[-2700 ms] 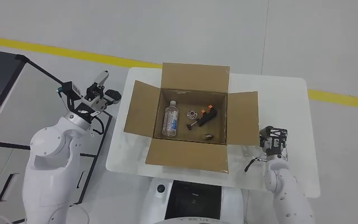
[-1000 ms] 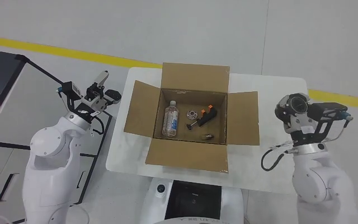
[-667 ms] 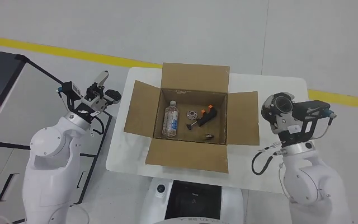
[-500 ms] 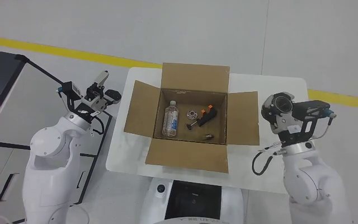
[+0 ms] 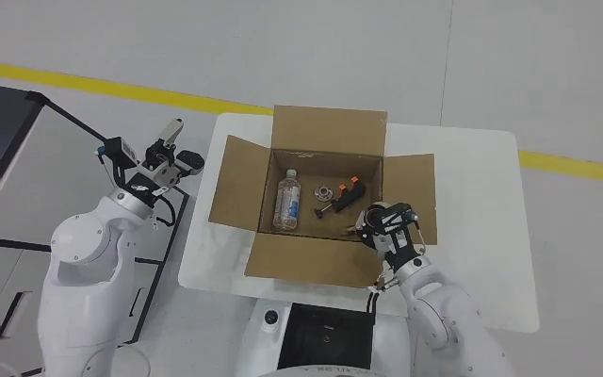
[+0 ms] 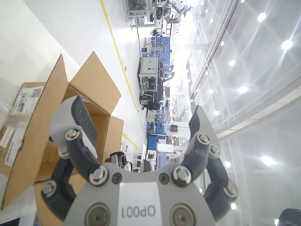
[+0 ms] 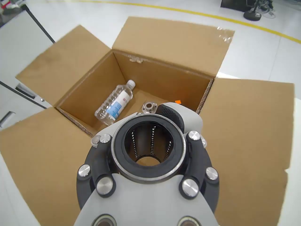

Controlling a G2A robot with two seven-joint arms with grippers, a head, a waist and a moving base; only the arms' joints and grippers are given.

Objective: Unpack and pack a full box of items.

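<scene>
An open cardboard box stands mid-table. Inside lie a clear water bottle, a small metal flange and a black tool with orange tips. My right gripper hovers over the box's near right corner, shut on a round metal bearing with a black end ring and an open bore. The right wrist view looks down past it at the bottle and the flange. My left gripper is raised off the table's left edge, open and holding nothing, its fingers spread wide.
All of the box's flaps are folded outward, covering part of the white table. A dark cart frame stands beside the left arm. Bare tabletop lies to the right of the box.
My right arm has swung from the table's right side to above the box's near right corner and closed on the bearing. The left arm has stayed still.
</scene>
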